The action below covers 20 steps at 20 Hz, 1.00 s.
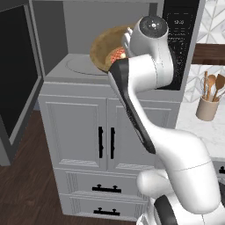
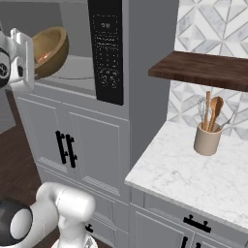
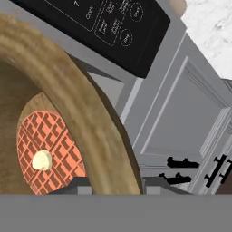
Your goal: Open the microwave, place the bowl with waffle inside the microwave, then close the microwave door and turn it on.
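Observation:
The microwave [image 1: 79, 66] stands open, and the microwave door [image 1: 17, 79] is swung out to the left. Its black keypad panel [image 2: 107, 48] is on the right side. My gripper [image 3: 115, 186] is shut on the rim of the brown bowl [image 1: 105, 46], one fingertip on each side of the rim. The bowl is tipped steeply on its side at the mouth of the microwave, just above the turntable. The reddish waffle [image 3: 47, 154] lies in the bowl [image 3: 90, 113] with a pale dab on it. From the right base view the bowl [image 2: 51, 48] hangs left of the keypad.
Grey cabinet doors [image 1: 88, 136] and drawers with black handles sit below the microwave. To the right, a marble counter [image 2: 193, 179] carries a beige crock of wooden spoons [image 2: 208, 138] under a dark wooden shelf [image 2: 203, 70].

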Available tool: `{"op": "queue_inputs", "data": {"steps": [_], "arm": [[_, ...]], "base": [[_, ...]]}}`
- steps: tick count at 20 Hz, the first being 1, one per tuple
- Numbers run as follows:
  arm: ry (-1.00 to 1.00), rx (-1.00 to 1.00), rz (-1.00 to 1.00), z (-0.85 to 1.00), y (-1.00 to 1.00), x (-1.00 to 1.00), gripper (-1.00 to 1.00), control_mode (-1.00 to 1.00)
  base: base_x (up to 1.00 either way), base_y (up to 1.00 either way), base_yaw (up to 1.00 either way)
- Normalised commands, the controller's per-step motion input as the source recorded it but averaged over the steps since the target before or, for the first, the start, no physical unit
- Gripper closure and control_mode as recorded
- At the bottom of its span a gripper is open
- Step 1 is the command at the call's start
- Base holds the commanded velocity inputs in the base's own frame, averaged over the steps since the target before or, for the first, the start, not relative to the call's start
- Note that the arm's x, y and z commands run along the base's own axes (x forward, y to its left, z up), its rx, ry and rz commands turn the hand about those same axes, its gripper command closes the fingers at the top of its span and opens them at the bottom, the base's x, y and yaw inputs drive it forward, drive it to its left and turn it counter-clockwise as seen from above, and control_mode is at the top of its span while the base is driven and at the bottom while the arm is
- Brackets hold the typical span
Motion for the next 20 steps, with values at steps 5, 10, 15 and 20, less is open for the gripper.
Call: {"op": "queue_inputs", "data": {"steps": [5, 10, 15, 20], "arm": [[0.00, 0.09, -0.03, -0.26, 0.10, 0.66, 1.00, -1.00], [0.00, 0.07, -0.04, -0.33, 0.08, 0.68, 1.00, -1.00], [0.00, 0.07, -0.03, -0.11, 0.02, 0.70, 1.00, -1.00], [0.00, 0.03, -0.03, -0.01, 0.01, 0.78, 1.00, -1.00]], "base": [[0.00, 0.00, 0.00], [0.00, 0.00, 0.00], [0.00, 0.00, 0.00], [0.00, 0.00, 0.00]]}}
